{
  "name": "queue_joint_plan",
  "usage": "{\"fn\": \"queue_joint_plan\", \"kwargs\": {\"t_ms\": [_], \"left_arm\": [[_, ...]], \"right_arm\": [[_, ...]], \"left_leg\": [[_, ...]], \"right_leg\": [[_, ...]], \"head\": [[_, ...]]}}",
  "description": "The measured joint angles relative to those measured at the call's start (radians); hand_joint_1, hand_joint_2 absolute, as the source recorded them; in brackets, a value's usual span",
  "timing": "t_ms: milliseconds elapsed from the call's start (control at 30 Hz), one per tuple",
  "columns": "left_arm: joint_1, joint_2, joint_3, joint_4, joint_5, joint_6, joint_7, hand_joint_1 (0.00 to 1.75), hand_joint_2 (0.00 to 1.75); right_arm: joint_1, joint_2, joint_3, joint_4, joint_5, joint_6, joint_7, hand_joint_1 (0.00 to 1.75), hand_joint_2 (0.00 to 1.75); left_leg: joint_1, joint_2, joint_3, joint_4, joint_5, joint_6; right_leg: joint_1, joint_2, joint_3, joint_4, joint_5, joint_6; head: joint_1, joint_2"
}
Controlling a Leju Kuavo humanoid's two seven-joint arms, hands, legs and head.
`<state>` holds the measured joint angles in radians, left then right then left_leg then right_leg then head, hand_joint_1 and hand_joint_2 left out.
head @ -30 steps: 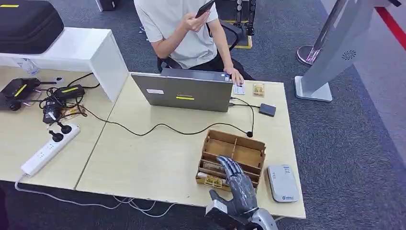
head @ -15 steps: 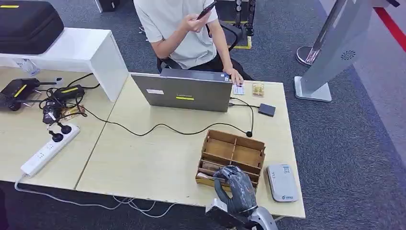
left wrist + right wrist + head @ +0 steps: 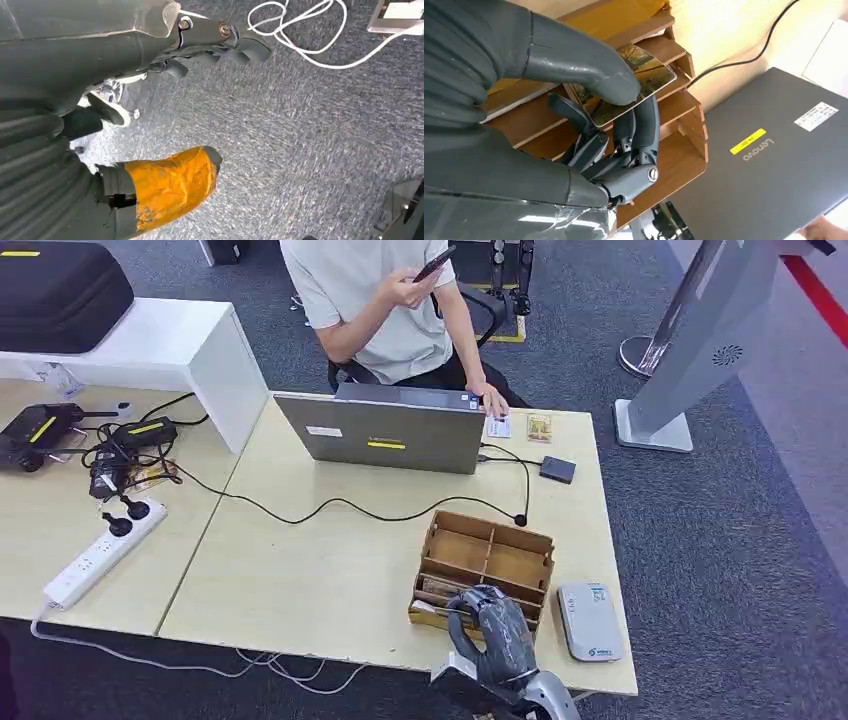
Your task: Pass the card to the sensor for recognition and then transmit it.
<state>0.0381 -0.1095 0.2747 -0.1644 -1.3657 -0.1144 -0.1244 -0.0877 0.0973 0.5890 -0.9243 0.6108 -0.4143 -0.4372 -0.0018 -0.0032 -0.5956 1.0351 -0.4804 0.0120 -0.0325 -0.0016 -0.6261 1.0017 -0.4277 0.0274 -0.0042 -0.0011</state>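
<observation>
Card point(image 3: 634, 82) pinched in right robot hand point(image 3: 589, 115) over box point(image 3: 674, 165).

right hand point(image 3: 493, 633): fingers curled, pinching | left hand point(image 3: 165, 182): hanging low

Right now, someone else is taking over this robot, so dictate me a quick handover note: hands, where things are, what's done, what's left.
Right hand: thumb and fingers pinch a card over the near slots of the wooden box at the table's front edge.
Left hand: hangs over the carpet, holds nothing; I cannot tell whether its fingers are spread or curled.
Card reader: white, on the table just right of the box.
Done: card gripped.
Left: lift it free of the box, then pass it on. A person sits behind the laptop, phone in hand.
</observation>
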Motion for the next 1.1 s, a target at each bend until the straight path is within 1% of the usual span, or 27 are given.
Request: {"fn": "queue_joint_plan", "kwargs": {"t_ms": [100,200,267,367,433,567,633,700,867,967,1100], "left_arm": [[0.000,0.003,0.000,0.000,-0.009,0.013,0.000,0.00,1.75],[0.001,0.012,0.000,0.000,-0.026,0.014,-0.003,0.00,1.75],[0.001,0.019,0.000,0.000,-0.041,0.013,-0.010,0.00,1.75],[0.000,0.029,0.000,0.000,-0.056,0.010,-0.022,0.00,1.75],[0.000,0.035,0.000,0.000,-0.061,0.009,-0.026,0.00,1.75],[0.000,0.039,0.000,0.000,-0.063,0.009,-0.027,0.00,1.75],[0.000,0.040,0.000,0.000,-0.066,0.006,-0.029,0.00,1.75],[-0.001,0.043,0.000,0.000,-0.070,-0.001,-0.037,0.00,1.75],[-0.001,0.053,0.000,0.000,-0.092,-0.012,-0.060,0.00,1.75],[-0.005,0.058,-0.002,0.000,-0.109,-0.019,-0.078,0.00,1.75],[-0.009,0.063,-0.011,0.000,-0.126,-0.025,-0.086,0.00,1.75]], "right_arm": [[0.002,0.003,-0.012,-0.026,0.003,0.009,0.009,1.75,1.75],[-0.003,0.013,-0.041,-0.094,0.041,0.020,0.049,1.75,1.75],[-0.044,0.016,-0.070,-0.152,0.056,0.029,0.075,1.75,1.75],[-0.148,0.022,-0.134,-0.232,0.059,0.048,0.109,1.75,1.75],[-0.200,0.025,-0.168,-0.267,0.056,0.060,0.120,1.75,1.75],[-0.228,0.032,-0.200,-0.306,0.055,0.064,0.122,1.75,1.75],[-0.243,0.034,-0.210,-0.319,0.064,0.053,0.118,1.75,1.75],[-0.282,0.034,-0.227,-0.328,0.069,0.040,0.122,1.75,1.75],[-0.453,0.034,-0.298,-0.303,0.108,0.032,0.186,1.75,1.75],[-0.571,0.034,-0.345,-0.209,0.172,-0.001,0.232,1.75,1.75],[-0.719,0.034,-0.388,-0.017,0.270,-0.066,0.279,1.75,1.75]], "left_leg": [[0.000,0.000,0.000,0.000,0.000,0.000],[0.000,0.000,-0.001,0.000,0.000,0.000],[0.000,0.000,-0.002,0.000,0.002,-0.001],[0.000,0.002,-0.002,0.000,0.003,-0.002],[0.000,0.002,-0.002,0.000,0.004,-0.001],[0.000,0.002,-0.003,0.000,0.004,-0.001],[0.000,0.002,-0.003,0.000,0.004,-0.001],[0.000,0.002,-0.003,0.000,0.004,-0.001],[0.000,0.002,-0.003,0.000,0.005,0.000],[0.000,0.002,-0.003,0.001,0.006,0.000],[0.000,0.002,-0.003,0.001,0.006,0.000]], "right_leg": [[0.000,0.000,0.000,0.000,0.000,0.000],[0.000,0.000,0.000,0.000,0.001,0.000],[0.000,0.000,-0.002,0.001,0.004,-0.002],[0.000,0.001,-0.003,0.001,0.005,-0.001],[0.000,0.001,-0.003,0.000,0.005,-0.002],[0.000,0.001,-0.002,0.001,0.005,-0.002],[0.000,0.001,-0.003,0.001,0.005,-0.002],[0.000,0.001,-0.003,0.001,0.005,-0.002],[0.000,0.001,-0.003,0.001,0.006,-0.002],[0.000,0.001,-0.003,0.001,0.008,-0.001],[0.000,0.001,-0.003,0.001,0.009,-0.002]], "head": [[0.000,0.000],[0.000,0.000],[0.000,0.000],[0.000,0.000],[0.000,0.000],[0.000,0.000],[0.000,0.000],[0.000,0.000],[0.000,0.000],[0.000,0.000],[0.000,0.000]]}}
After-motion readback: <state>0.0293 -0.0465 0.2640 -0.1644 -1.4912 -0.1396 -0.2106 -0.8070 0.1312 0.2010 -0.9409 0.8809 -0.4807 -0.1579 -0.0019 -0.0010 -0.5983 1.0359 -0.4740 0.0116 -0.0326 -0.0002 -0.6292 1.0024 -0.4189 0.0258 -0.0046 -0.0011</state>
